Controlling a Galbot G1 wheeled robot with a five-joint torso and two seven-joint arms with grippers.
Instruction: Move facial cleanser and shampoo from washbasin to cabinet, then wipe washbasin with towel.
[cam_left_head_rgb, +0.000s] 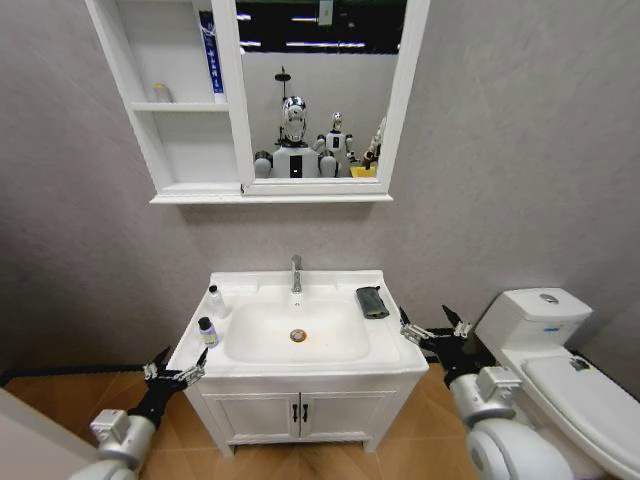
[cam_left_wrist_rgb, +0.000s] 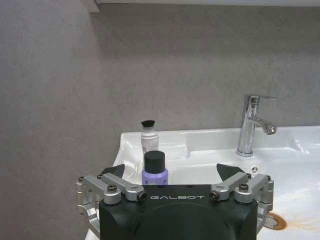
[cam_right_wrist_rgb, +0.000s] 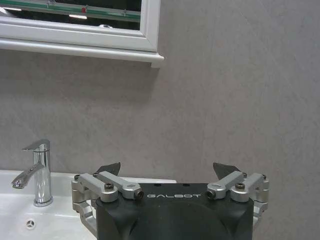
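Observation:
The white washbasin (cam_left_head_rgb: 300, 365) has a chrome tap (cam_left_head_rgb: 296, 273) and a brass-coloured drain (cam_left_head_rgb: 297, 335). On its left rim stand a white bottle with a black cap (cam_left_head_rgb: 215, 300) (cam_left_wrist_rgb: 149, 137) and a small purple bottle with a black cap (cam_left_head_rgb: 207, 331) (cam_left_wrist_rgb: 154, 169); I cannot tell which is the facial cleanser and which the shampoo. The dark folded towel (cam_left_head_rgb: 372, 301) lies on the right rim. The cabinet (cam_left_head_rgb: 185, 105) hangs above, joined to a mirror (cam_left_head_rgb: 315, 90). My left gripper (cam_left_head_rgb: 181, 363) (cam_left_wrist_rgb: 171, 172) is open, low by the basin's left front corner, facing the purple bottle. My right gripper (cam_left_head_rgb: 427, 323) (cam_right_wrist_rgb: 167, 169) is open beside the basin's right edge.
A white toilet (cam_left_head_rgb: 560, 360) stands close on the right of my right arm. Under the basin is a two-door floor cupboard (cam_left_head_rgb: 300, 410). A blue tube (cam_left_head_rgb: 212, 55) and a small item (cam_left_head_rgb: 160, 93) sit on the cabinet shelves. A grey wall runs behind.

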